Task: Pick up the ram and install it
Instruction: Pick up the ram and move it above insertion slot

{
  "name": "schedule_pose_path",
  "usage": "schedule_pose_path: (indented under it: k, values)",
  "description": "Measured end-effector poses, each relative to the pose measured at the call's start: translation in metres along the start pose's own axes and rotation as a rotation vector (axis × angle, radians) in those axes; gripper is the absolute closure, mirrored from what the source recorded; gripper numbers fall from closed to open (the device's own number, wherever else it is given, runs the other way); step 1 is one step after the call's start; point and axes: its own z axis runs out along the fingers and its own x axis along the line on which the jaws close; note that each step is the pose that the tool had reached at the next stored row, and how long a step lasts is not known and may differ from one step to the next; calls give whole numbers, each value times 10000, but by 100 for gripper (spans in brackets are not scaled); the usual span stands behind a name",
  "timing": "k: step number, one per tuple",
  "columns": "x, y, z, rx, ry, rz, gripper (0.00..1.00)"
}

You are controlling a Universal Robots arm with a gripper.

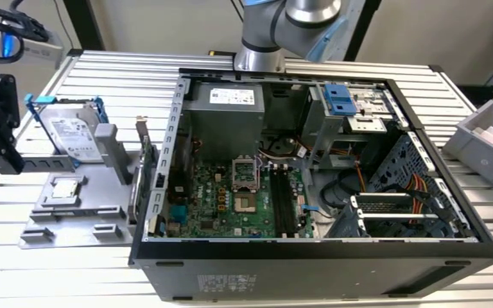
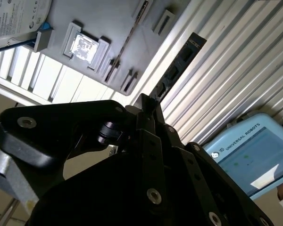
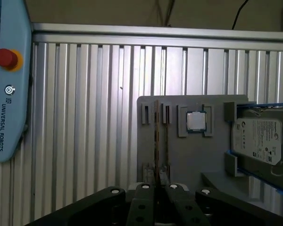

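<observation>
Pincer (image 2: 146, 104) is clamped shut on the long dark green circuit-board ram stick (image 2: 179, 63); I see it held over the grey parts tray (image 3: 212, 155) on the ribbed metal counter (image 3: 85, 117).

Exterior view: high, off the arm, angled down into the open case (image 1: 315, 273) on the slatted surface (image 1: 110, 70), mid-range, with the tray (image 1: 58, 168) at the exterior view's left. First wrist view: looks past the hand (image 3: 156, 182) straight onto the tray. Second wrist view: same direction, skewed, a bit nearer. All three share tray, CPU (image 1: 65, 187) and drive (image 1: 74, 136); both wrist views share the pendant (image 3: 7, 94).
</observation>
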Motion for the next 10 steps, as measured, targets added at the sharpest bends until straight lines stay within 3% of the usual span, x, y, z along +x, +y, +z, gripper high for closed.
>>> schedule_pose_path:
  k: [5,10]
  values:
    - [0,3,-47,0,-1,0,100]
    - [0,-1,-51,-1,1,-1,100]
